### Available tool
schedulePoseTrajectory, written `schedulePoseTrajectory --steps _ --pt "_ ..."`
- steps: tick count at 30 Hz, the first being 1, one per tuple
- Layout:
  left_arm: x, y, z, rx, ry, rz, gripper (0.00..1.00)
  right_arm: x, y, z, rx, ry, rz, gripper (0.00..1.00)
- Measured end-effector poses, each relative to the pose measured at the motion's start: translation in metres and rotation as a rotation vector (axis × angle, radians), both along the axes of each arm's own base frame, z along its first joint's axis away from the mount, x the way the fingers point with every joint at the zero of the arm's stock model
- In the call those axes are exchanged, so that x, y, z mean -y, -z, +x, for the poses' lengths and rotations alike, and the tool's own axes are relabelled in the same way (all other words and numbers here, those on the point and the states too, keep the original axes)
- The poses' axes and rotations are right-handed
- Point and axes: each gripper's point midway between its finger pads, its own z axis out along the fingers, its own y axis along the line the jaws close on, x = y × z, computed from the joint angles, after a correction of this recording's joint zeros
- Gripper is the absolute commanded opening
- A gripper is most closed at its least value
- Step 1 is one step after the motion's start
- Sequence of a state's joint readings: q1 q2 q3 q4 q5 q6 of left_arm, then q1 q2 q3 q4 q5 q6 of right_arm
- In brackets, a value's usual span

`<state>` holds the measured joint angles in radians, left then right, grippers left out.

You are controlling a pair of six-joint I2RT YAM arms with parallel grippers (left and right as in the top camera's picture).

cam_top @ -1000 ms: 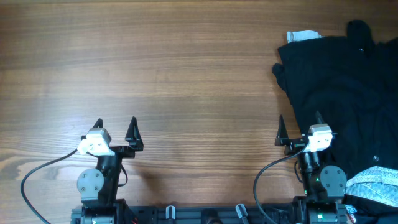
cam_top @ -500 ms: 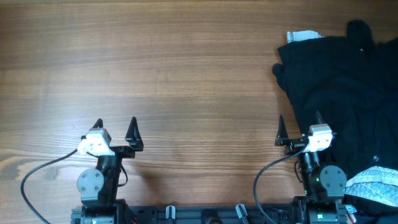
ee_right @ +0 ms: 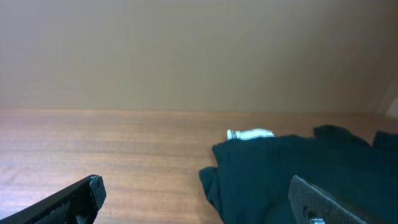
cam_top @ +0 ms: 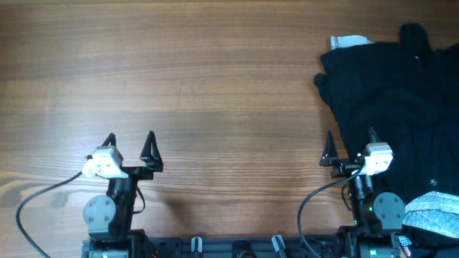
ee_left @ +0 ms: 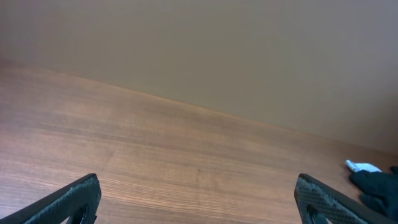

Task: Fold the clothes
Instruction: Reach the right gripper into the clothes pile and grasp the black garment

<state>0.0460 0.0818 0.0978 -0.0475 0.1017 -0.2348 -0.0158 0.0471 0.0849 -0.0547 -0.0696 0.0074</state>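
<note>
Crumpled black cloth heap sat bunched by wide-open, empty right hand; left hand likewise; grab risked snagging multiple layers.

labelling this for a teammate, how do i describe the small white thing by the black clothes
On the wooden table, look to the black clothes heaped at the right. At the heap's far left corner a small white item shows at its edge. It is plain white, unlike the patterned pale fabric at the near edge.
</note>
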Motion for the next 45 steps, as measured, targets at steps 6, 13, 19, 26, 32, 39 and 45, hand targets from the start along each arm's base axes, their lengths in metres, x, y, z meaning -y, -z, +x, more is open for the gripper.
schedulePoseTrajectory --steps 6,13,19,26,32,39,45 --pt "0.000 -0.015 0.022 -0.207 0.008 -0.015 1.00 0.005 -0.022 0.013 -0.149 0.029 0.000 1.00" --pt "0.002 -0.013 0.062 -0.646 0.028 -0.045 1.00 0.014 -0.013 0.062 -0.639 0.073 -0.012 1.00" --pt "0.002 -0.010 0.078 -0.716 0.028 -0.049 1.00 0.011 0.009 0.107 -0.762 0.054 0.001 0.84" --pt "0.002 -0.012 0.081 -0.703 0.028 -0.048 1.00 0.037 0.111 0.140 -0.974 0.176 -0.105 0.47" --pt "0.002 -0.013 0.082 -0.702 0.028 -0.048 1.00 0.042 0.145 0.136 -1.062 0.214 -0.099 0.46" --pt "0.002 -0.012 0.081 -0.703 0.028 -0.048 1.00 0.042 0.165 0.114 -1.182 0.223 -0.099 0.25" --pt "0.002 -0.012 0.081 -0.706 0.028 -0.049 1.00 0.054 0.166 0.111 -1.185 0.319 -0.095 0.04"
